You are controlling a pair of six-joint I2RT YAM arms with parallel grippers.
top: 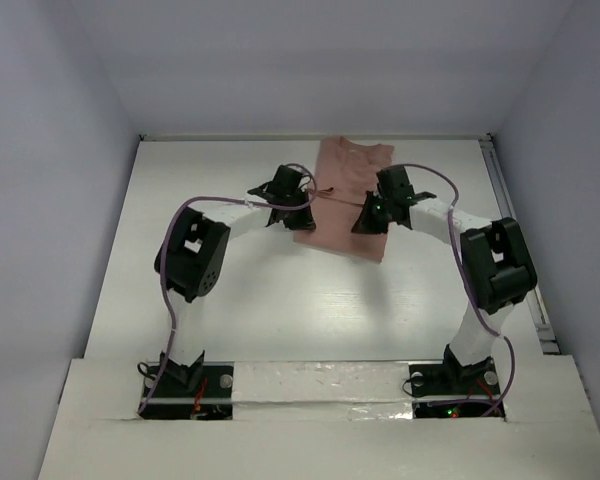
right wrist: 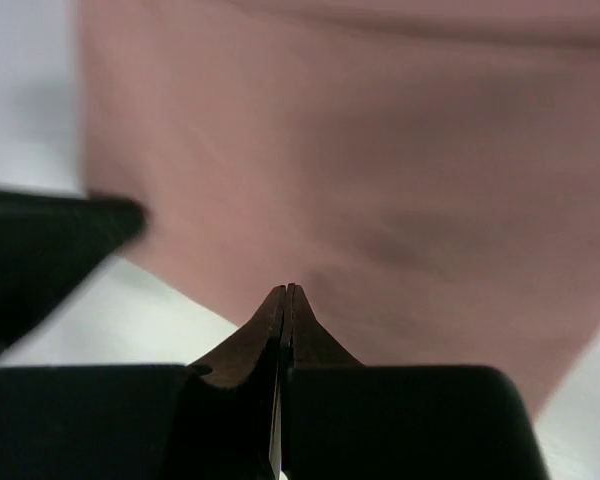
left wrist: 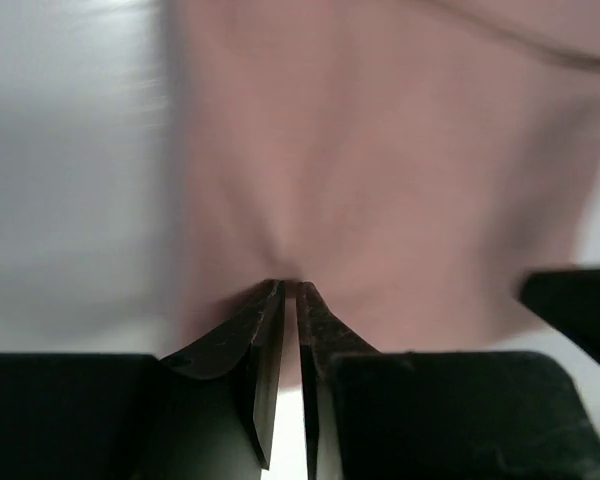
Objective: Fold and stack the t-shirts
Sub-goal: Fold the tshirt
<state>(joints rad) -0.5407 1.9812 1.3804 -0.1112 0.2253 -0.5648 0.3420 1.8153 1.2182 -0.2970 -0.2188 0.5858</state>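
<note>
Pinching the salmon-pink t-shirt (top: pixel 345 190) at its left edge with the left gripper (left wrist: pixel 291 286), jaws drawn almost together with only a sliver between, cloth puckering into the tips. Holding the right gripper (right wrist: pixel 287 288) fully closed at the shirt's right side, tips sitting over the fabric, though not showing whether any cloth is actually caught.

Finding the shirt in the upper middle of the top view, lying as a long narrow strip on the white table (top: pixel 230 300), directly between the two grippers.

Judging the risks: lifting with only one side truly held and skewing the fold; losing so shallow a pinch and dropping the edge; catching one layer only and pulling the strip open.

Reading no brand, label or writing anywhere; seeing no printed graphic on the upturned side.
</note>
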